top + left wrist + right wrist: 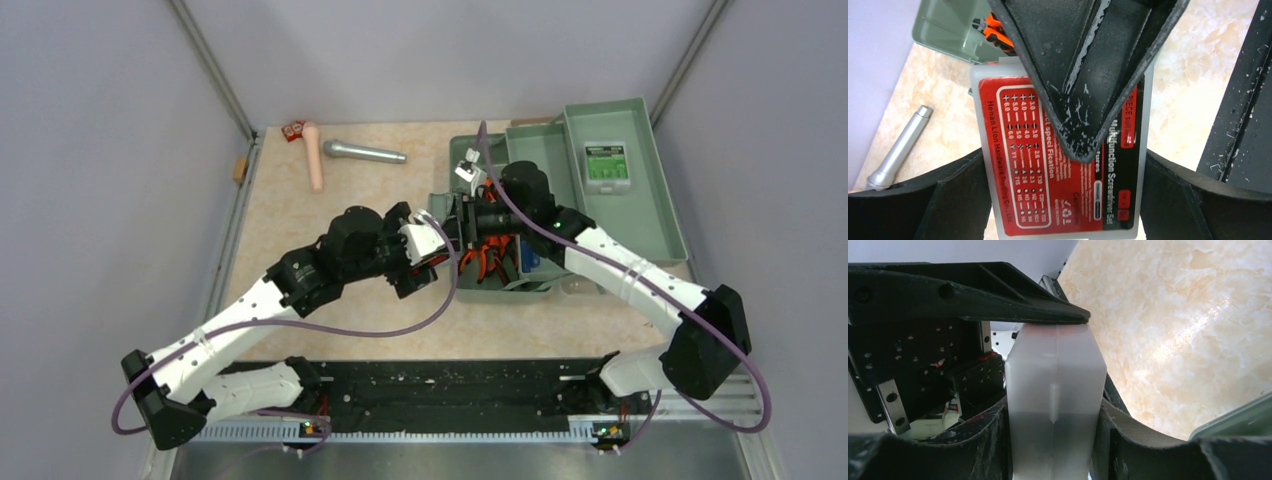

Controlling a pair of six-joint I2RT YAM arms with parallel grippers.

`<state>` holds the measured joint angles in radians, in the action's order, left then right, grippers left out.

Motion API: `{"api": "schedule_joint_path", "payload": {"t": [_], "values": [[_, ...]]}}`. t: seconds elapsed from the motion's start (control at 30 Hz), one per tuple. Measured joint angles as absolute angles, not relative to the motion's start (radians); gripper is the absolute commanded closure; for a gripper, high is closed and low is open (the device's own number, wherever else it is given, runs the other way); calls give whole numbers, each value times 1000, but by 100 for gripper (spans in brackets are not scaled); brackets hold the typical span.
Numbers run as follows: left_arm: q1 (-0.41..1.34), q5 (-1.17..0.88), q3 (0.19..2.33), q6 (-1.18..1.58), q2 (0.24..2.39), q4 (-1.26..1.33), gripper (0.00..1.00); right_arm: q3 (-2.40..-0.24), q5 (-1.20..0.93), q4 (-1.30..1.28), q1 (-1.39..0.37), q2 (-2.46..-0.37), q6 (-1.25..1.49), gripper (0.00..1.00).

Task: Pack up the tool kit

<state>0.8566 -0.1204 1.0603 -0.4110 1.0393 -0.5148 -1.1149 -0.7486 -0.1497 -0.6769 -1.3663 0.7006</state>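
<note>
Both arms meet near the middle of the tabletop (350,200), just at the left edge of the open sage-green toolbox (545,150). Between them is 1 red box (1048,175), a flat translucent case with a red label (it reads "Multifunction Screwdriver Set"). It is held off the tabletop by the right gripper alone.

The left gripper (445,237) has its fingers (948,200) spread wide around the case. In the left wrist view, 1 dark finger of the other arm lies across the label. The right gripper (462,222) comes in from the toolbox side. Its fingers (1148,450) pinch the case across its thin dimension, with the pale edge standing up between them.

Orange-and-black pliers (485,260) lie inside the toolbox, just beyond the case. A small green box (605,165) lies in the raised section on the far right.

A silver microphone (365,152) rests on the tabletop well to the left, near a pale pink stick (313,155).
</note>
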Motion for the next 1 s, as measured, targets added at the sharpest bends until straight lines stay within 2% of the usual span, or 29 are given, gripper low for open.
{"api": "schedule_joint_path", "payload": {"t": [0.37, 0.57, 0.73, 1.0], "values": [[857, -59, 1008, -414, 936, -414, 1, -1116, -749, -186, -527, -1296, 680, 100], [857, 86, 920, -385, 906, -299, 1, -1104, -696, -229, -365, -1159, 673, 100], [791, 348, 878, -292, 975, -183, 1, -1034, -387, -299, -239, -888, 673, 100], [438, 577, 891, 29, 1041, -187, 1, -970, 204, -415, -234, -570, 707, 100]]}}
